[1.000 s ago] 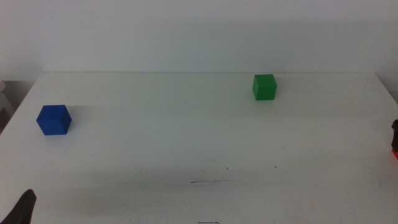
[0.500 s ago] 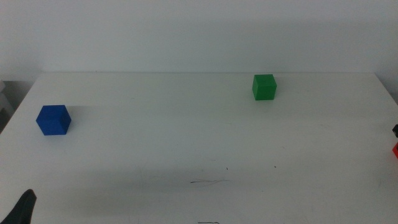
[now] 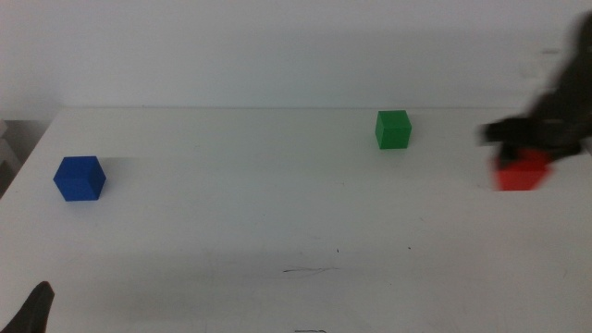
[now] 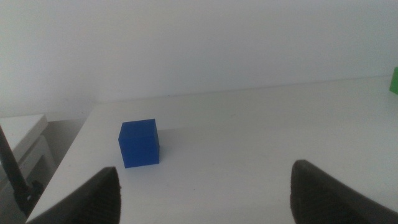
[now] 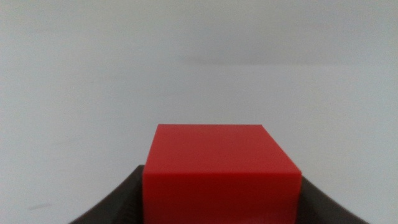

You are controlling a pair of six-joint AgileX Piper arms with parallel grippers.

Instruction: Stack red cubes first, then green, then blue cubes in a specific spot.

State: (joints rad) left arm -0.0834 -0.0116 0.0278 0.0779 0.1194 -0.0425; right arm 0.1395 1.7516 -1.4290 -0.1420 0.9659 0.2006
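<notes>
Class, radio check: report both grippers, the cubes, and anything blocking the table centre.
Right gripper shut on red cube, right side, above table. Left gripper open, waiting near blue cube. Green cube at the back, untouched. Centre unobstructed.

— Where does the right tool (image 3: 524, 159) stand?
— At the far right of the scene, blurred in the middle view, its jaws closed on the red cube (image 5: 217, 171).
— And the left tool (image 4: 202, 190)?
— It waits at the near left corner, jaws spread wide, gripping nothing.
</notes>
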